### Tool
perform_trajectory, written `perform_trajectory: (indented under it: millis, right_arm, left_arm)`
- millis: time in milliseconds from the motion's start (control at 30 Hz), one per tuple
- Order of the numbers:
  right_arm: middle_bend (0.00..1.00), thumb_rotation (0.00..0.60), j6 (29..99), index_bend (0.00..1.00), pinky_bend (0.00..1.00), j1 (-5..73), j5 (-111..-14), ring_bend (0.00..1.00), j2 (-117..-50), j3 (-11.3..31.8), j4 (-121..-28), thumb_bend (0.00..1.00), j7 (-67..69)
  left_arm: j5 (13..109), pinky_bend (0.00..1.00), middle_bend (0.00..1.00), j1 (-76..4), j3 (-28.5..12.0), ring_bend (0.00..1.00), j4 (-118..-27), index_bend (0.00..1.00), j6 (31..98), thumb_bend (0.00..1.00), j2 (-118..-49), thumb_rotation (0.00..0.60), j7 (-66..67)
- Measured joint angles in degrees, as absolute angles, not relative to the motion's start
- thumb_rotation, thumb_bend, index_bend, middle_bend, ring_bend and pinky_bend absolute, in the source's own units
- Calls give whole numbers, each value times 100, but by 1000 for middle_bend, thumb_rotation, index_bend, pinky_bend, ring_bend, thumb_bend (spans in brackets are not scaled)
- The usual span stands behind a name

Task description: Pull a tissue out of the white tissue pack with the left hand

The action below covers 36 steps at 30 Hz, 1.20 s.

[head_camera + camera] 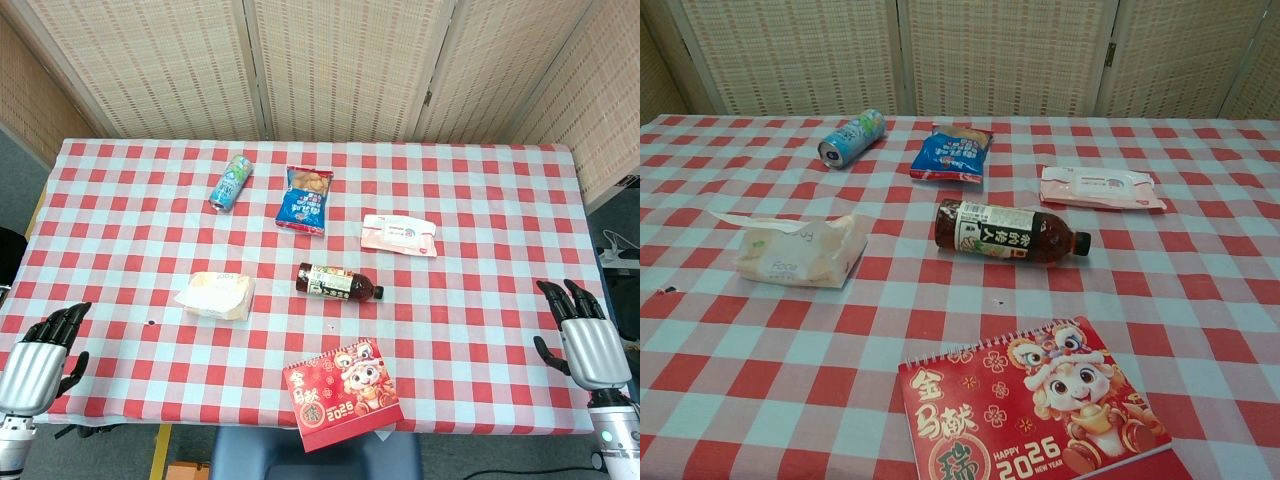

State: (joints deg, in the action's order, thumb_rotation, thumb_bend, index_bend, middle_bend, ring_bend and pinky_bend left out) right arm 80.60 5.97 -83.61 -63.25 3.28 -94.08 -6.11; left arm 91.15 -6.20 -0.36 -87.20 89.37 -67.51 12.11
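Left hand (pixel 40 352) seemingly open and empty, well apart from white tissue pack (pixel 215 295).

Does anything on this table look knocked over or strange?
The dark bottle and the blue can both lie on their sides, though nothing has spilled. The white tissue pack has a tissue poking out. Otherwise nothing stands out.

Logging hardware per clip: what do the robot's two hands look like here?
Only the head view shows them. The left hand and right hand match: black segmented fingers on a smooth silver-grey metallic back plate, with a silver cylindrical wrist below. No cables, sleeves or markings are visible on either.
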Motion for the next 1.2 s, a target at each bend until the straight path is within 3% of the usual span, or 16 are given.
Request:
perform_trajectory:
  millis: [400, 567, 767, 933, 1200]
  right_arm:
    - [105, 600, 7988, 92, 113, 635, -8326, 0, -6333, 324, -9395, 276, -634]
    - [105, 600, 7921, 92, 113, 643, -8335, 0, -6312, 280, -9410, 276, -644]
    - [104, 600, 7892, 92, 113, 666, -8324, 0, -6300, 285, -9422, 276, -612]
    - [104, 600, 7771, 92, 113, 699, -8259, 0, -6277, 276, -9426, 276, -606]
    - [104, 600, 7715, 92, 113, 724, -8188, 0, -6268, 279, -9446, 276, -649]
  left_arm:
    - [9328, 294, 129, -718, -8, 142, -8507, 51, 8827, 456, -6843, 600, 1234]
    - [9326, 300, 159, -954, 23, 154, -8333, 50, 8283, 455, -6980, 600, 1197]
    - [9190, 371, 253, -1436, -29, 282, -8261, 51, 7444, 454, -7243, 600, 1355]
    - [8939, 387, 266, -1841, -205, 310, -7896, 62, 6879, 456, -7701, 600, 1424]
    - [8653, 403, 264, -2361, -579, 320, -7083, 63, 6601, 454, -8502, 600, 1334]
